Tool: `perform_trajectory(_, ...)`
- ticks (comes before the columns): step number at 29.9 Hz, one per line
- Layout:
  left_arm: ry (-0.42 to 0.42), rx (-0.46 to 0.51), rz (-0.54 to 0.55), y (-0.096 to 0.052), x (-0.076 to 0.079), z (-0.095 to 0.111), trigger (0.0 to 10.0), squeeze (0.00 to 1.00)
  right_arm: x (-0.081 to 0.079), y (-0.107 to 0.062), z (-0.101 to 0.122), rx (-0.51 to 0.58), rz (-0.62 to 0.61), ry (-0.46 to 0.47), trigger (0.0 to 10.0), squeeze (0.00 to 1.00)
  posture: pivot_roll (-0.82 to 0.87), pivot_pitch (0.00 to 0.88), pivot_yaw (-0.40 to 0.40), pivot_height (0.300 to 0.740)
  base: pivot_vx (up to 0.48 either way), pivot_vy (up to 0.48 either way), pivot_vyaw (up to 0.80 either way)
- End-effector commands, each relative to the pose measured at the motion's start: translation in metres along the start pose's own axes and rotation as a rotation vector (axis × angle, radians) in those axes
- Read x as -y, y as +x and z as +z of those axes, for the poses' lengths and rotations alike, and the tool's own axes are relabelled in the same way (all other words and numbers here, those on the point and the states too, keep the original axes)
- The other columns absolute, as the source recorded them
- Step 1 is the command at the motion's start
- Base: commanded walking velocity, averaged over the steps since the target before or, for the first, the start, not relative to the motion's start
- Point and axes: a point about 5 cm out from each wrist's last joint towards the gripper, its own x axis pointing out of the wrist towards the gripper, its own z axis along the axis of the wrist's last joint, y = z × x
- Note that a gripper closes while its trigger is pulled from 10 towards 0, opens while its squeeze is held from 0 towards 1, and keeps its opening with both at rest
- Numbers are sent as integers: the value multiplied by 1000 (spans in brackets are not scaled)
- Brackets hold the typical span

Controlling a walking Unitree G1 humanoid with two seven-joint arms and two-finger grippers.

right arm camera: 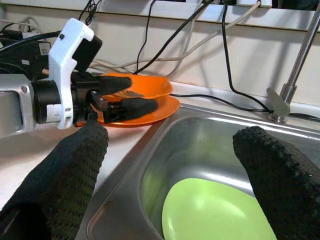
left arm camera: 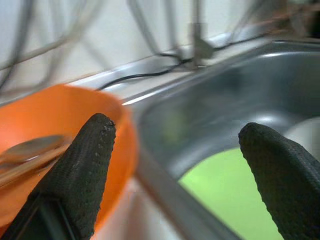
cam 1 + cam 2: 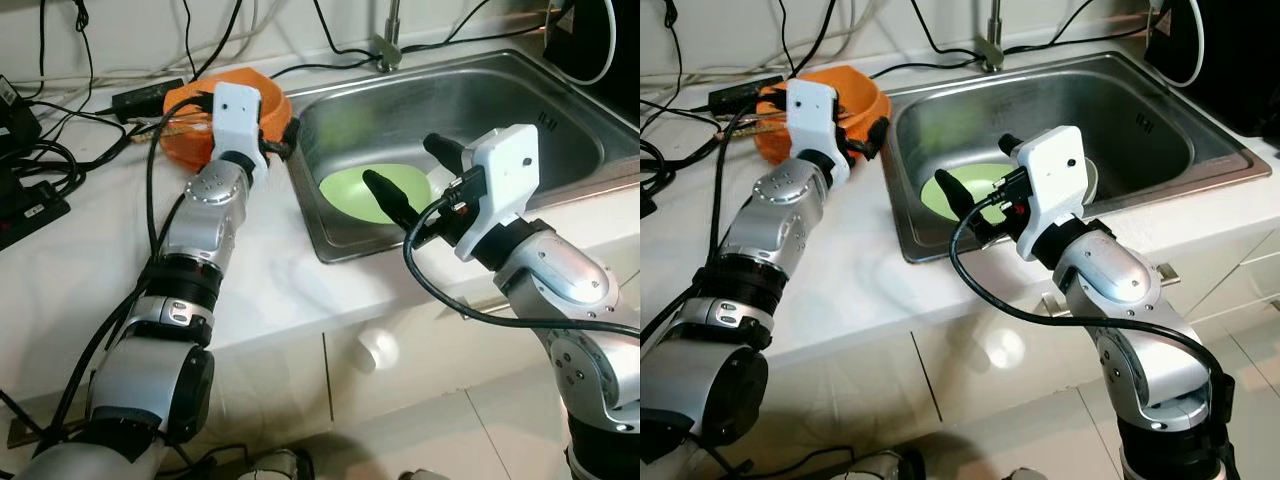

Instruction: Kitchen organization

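Two arms reach over a white counter (image 3: 270,270) toward a stainless steel sink (image 3: 560,120). The left pincer (image 1: 122,97) hovers at the orange bowl (image 3: 865,95), which sits on the counter just beside the sink's left rim; its fingers stand apart, one over the bowl and one toward the sink edge, clamped on nothing. In the left wrist view something pale and long, perhaps a spoon and chopsticks (image 2: 30,152), lies inside the bowl, though the blur makes this hard to confirm. In the right wrist view the bowl seems to rest on a second orange dish of the same colour.

The right pincer (image 3: 415,185) hangs above the sink's front-left part with its two black fingers (image 1: 280,170) spread wide, holding nothing. Below it a light green plate (image 1: 210,215) lies flat on the sink floor, toward the front-left corner. A pale dish (image 3: 1092,178) lies just beside the plate, mostly hidden behind the right wrist.

A metal tap stem (image 1: 295,75) rises from the back rim of the sink. Black cables (image 3: 60,150) trail across the counter behind the bowl and along the wall, and a black power strip (image 3: 25,215) lies at the counter's far left. White cabinet fronts (image 3: 400,370) stand below the counter.
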Motion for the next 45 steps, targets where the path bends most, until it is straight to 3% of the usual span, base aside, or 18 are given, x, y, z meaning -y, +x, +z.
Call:
perform_trajectory(1, 34, 9, -69, 3, 4, 6, 10000, 0, -1, -1, 4, 7, 15, -4, 10000, 0, -18, 119, 97, 740, 0, 0, 0)
perform_trajectory(3, 44, -33, -109, 2, 2, -3, 10000, 0, -1, 1, 4, 8, 21, -6, 10000, 0, -17, 119, 96, 740, 0, 0, 0)
perform_trajectory(6, 41, -83, -62, 1, -10, -15, 10000, 0, -1, 1, 5, 9, 25, -7, 10000, 0, -20, 122, 97, 740, 0, 0, 0)
perform_trajectory(19, 25, -142, 58, -5, -36, -27, 10000, 0, 2, -1, 9, 6, 34, -20, 10000, 0, -38, 122, 82, 740, 0, 0, 0)
perform_trajectory(23, 27, -148, 106, -8, -48, -26, 10000, 0, -5, -5, 10, -4, 102, 10, 10000, 0, -41, 123, 88, 740, 0, 0, 0)
perform_trajectory(35, 14, -228, 141, -11, -58, -33, 10000, 0, -14, -13, 5, -65, 292, 50, 10000, 0, -44, 114, 97, 740, 0, 0, 0)
perform_trajectory(39, 43, -269, 140, -13, -66, -31, 10000, 0, -17, -14, 3, -97, 360, 16, 10000, 0, -38, 114, 101, 740, 0, 0, 0)
perform_trajectory(45, 3, -312, 157, -16, -75, -30, 10000, 0, -21, -12, 3, -101, 405, -7, 10000, 0, -36, 104, 106, 740, 0, 0, 0)
